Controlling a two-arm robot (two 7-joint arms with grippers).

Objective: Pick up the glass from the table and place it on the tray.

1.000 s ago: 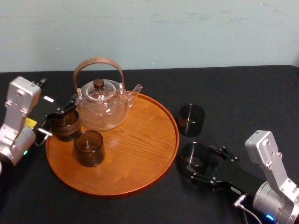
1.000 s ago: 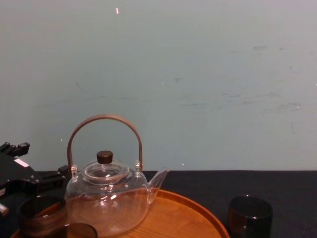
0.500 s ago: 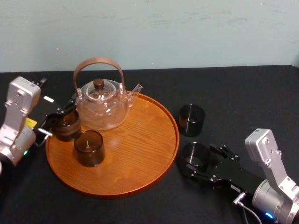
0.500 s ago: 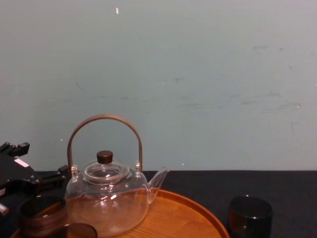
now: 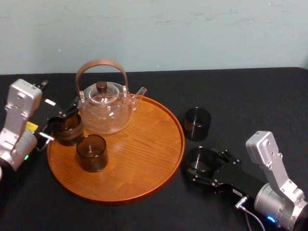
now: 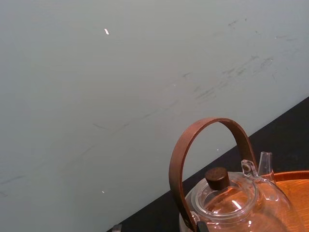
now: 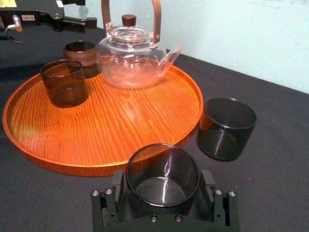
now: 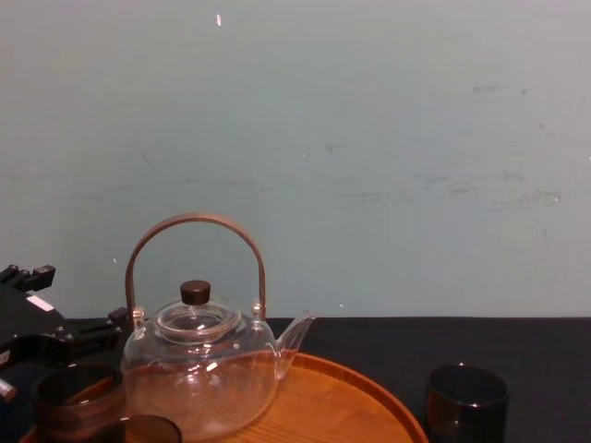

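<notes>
A dark smoky glass (image 5: 199, 160) (image 7: 162, 169) stands upright on the black table (image 5: 240, 96), just off the right rim of the round wooden tray (image 5: 139, 159) (image 7: 111, 121). My right gripper (image 5: 204, 166) (image 7: 162, 182) is open and low on the table, with one finger on each side of this glass, close to its wall. My left gripper (image 5: 61, 117) (image 8: 83, 337) rests at the tray's left rim beside another glass (image 5: 68, 130); whether it touches that one I cannot tell.
A clear glass teapot (image 5: 103, 108) (image 7: 130, 58) with an arched brown handle stands at the back left of the tray. A further glass (image 5: 91, 153) is on the tray in front of it. Another glass (image 5: 197, 123) (image 7: 227, 128) stands on the table beyond my right gripper.
My right arm has slid a little toward the tray, bringing the gripper further around the glass. The glass and the left arm have not moved.
</notes>
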